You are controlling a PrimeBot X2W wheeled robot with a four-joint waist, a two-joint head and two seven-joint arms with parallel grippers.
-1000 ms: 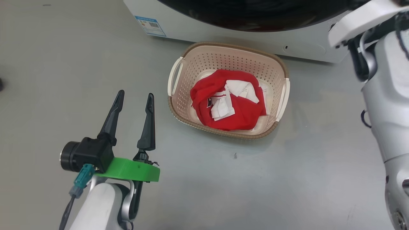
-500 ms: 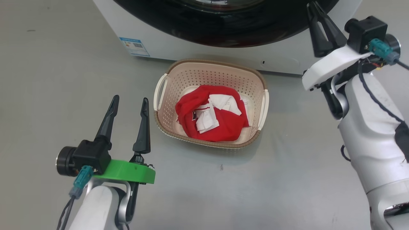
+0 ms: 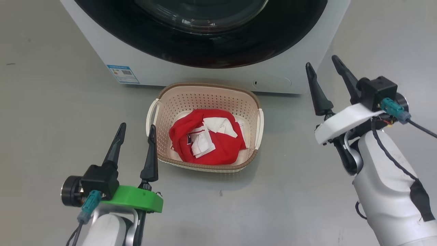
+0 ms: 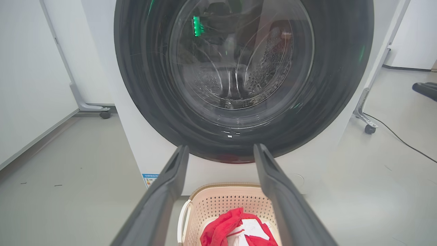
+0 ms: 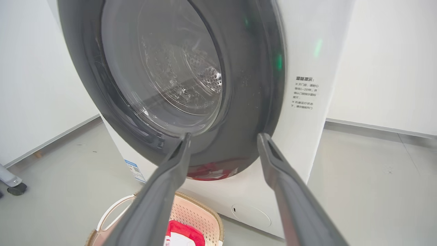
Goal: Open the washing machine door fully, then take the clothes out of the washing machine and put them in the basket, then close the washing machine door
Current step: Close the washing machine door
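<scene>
Grey floor (image 3: 51,102), white partition panels (image 4: 30,68) on black castors (image 4: 104,114), thin black cable (image 4: 398,138) on the floor

Light is bright, even and diffuse, coming from overhead in all three views. The floor (image 3: 51,112) has a dull sheen. The basket (image 3: 205,85) throws one soft shadow on the side nearest the grippers.

Ahead of the left gripper (image 4: 221,146), the washing machine door (image 4: 143,85) is glossy. Green glints and pale streaks cross its glass, and a red reflection sits on the lower rim just beyond the fingertips.

In the right wrist view the right gripper (image 5: 224,135) has soft fingers (image 5: 153,205), out of focus near the lens. That view is slightly smeared overall. Straight edges bow toward the borders of both wrist views.
</scene>
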